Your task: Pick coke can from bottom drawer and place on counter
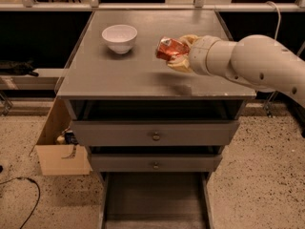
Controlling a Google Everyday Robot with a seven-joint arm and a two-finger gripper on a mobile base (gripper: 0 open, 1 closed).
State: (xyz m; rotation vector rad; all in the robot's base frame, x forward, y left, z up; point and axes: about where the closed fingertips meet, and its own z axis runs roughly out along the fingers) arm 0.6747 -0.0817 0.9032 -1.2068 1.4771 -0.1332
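The gripper point(177, 53) hangs over the right half of the counter point(128, 78), reaching in from the right on a thick white arm point(255, 63). Its cream fingers point(179, 65) are closed around the coke can point(167, 48), one above and one below it. The can is tilted, with its dented red side and silver marks facing left. It appears to be held clear of the grey surface, which shows a faint shadow below and to the right of it. A white bowl point(119, 37) stands upright on the counter to the left of the can, well apart from it, nearer the back edge. Below the slab sit two closed grey drawer fronts, the upper point(114, 133) and the lower point(119, 162), each with a round metal knob at its centre. Under them the bottom drawer point(155, 199) is pulled out, showing its plain dark floor and thin side walls. An open cardboard box point(59, 151) leans against the cabinet's left side on the speckled floor point(257, 175)
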